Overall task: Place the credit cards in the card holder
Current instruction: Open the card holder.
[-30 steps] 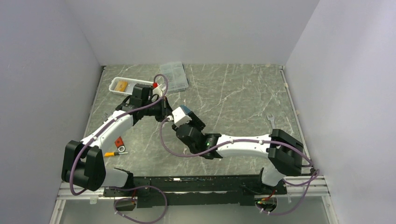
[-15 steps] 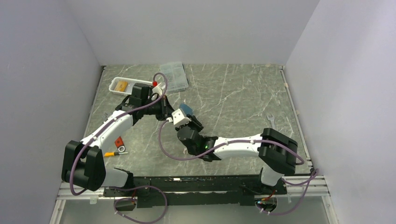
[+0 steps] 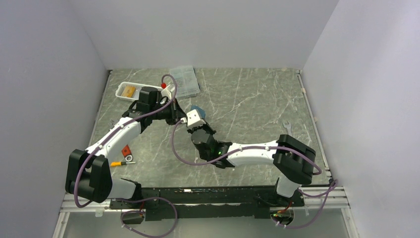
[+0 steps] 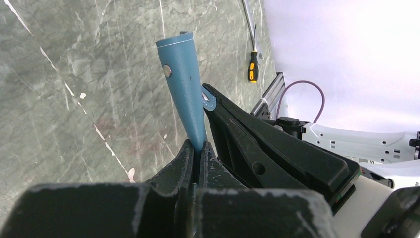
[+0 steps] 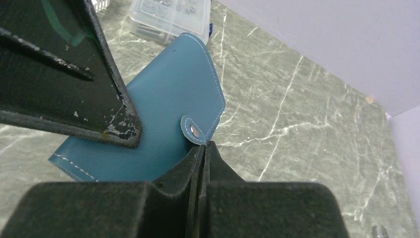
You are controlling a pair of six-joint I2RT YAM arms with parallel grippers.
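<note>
Position: card holder (image 3: 197,108) is held aloft over the middle of the worktop (image 3: 257,104), between the two arms and apparently off the surface.

Grip: left fingers (image 4: 178,166) are pressed together on one edge of the card holder (image 4: 183,84). It stands out of them like a narrow wedge, thin at the grip and bulging to a rounded fold at the far end. Right fingers (image 5: 223,166) are also closed, tips at the end of the small rounded tab (image 5: 194,130). They appear to nip its edge, though the contact is too fine to be sure.

Judgement: the left arm acts as a vice and the right is placed to tug the tab and free the snap. No card goes in while the holder looks folded shut.

Materials:
- Holder: teal, matte and leather-like, with pale stitching round the border. It is soft enough to bow. A pale metal snap sits on the tab and another stud on the opposite face.
- Fingers: black and hard, scuffed pale at the edges.
- Worktop: grey-green, veined like marble, smooth.
- Far left: clear box (image 5: 168,15) and white slatted basket (image 3: 130,90). A yellow thing (image 3: 129,91) lies in the basket, too small to call a card.
</note>
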